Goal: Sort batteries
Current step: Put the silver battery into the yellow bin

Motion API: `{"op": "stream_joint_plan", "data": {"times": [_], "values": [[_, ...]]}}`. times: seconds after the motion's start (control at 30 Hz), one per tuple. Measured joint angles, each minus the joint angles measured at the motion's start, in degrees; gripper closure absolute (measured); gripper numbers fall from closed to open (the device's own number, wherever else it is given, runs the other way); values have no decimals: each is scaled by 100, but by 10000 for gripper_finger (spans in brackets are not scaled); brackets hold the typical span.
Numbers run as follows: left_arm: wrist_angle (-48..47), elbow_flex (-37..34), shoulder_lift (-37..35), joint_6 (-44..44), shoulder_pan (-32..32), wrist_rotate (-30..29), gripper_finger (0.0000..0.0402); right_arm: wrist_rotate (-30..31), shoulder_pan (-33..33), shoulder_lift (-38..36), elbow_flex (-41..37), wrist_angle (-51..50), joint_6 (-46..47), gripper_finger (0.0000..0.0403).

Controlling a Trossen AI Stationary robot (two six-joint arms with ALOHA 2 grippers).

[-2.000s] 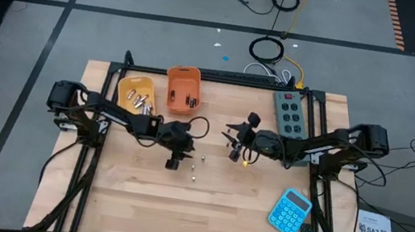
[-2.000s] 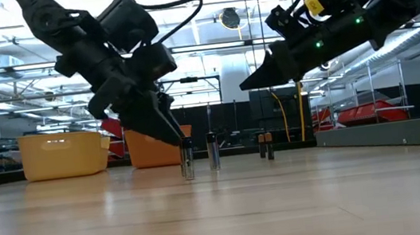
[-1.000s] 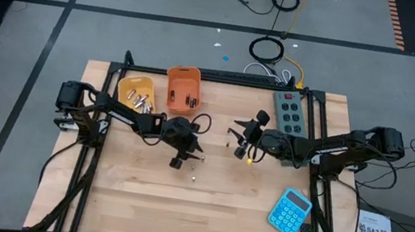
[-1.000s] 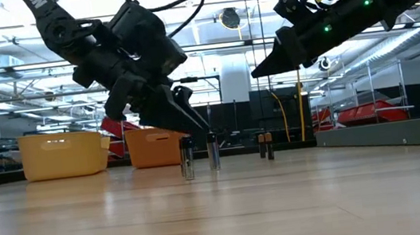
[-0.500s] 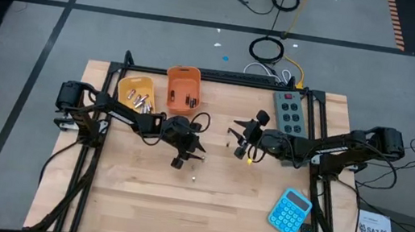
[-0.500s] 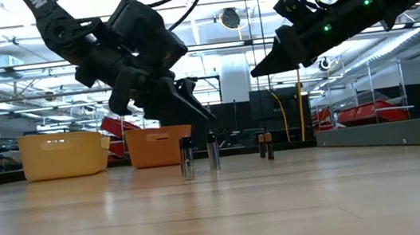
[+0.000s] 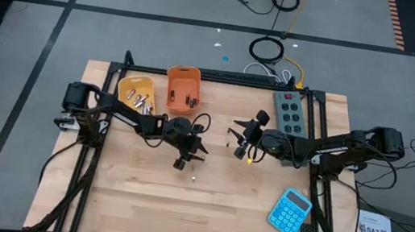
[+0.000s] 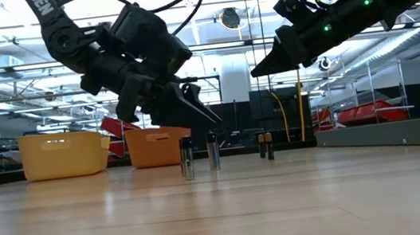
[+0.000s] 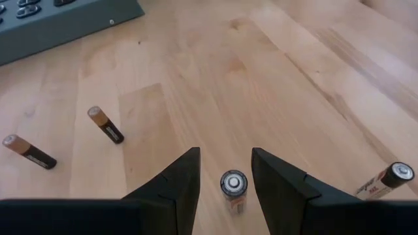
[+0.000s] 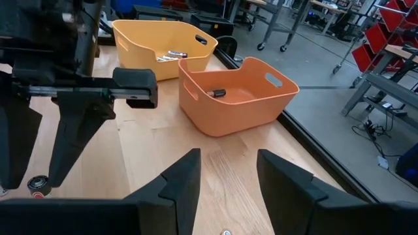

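Nothing of the job lay by the front edge; only a blue calculator (image 7: 289, 211) and a black remote sat toward the front right corner of the table (image 7: 137, 212).

Mid-tabletop, four batteries were left unsorted:
- Two silvery ones, both upright (image 9: 233, 185), a little apart.
- Two dark copper-tipped ones (image 9: 106, 124) a bit farther off, toward the grey power strip (image 7: 289, 111).

My left claw (image 9: 225, 156) hung just over one of the silvery ones. Its fingers were spread with the battery showing between them, but they were not touching it, so nothing was grasped. My right claw (image 7: 237, 142) waited raised over the middle of the table, also spread and carrying nothing.

At the far edge, toward the left corner, were two bins side by side:
- The yellow bin (image 10: 160, 39) already held several silvery batteries.
- The orange bin (image 10: 238, 94) held at least one dark battery.

My read was that sorting was mostly done, with four loose ones to go: silvery to yellow, dark to orange. The pickup in hand was the silvery one at my left claw.
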Motion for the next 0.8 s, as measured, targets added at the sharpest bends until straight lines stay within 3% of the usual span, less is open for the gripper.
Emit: {"op": "stream_joint_plan", "data": {"times": [0.37,0.8], "values": [[444,1,407,-17,0,4,254,-4,4,0,0,-2,0,261],[474,0,404,-32,0,41,254,-3,39,0,0,-2,0,261]]}}
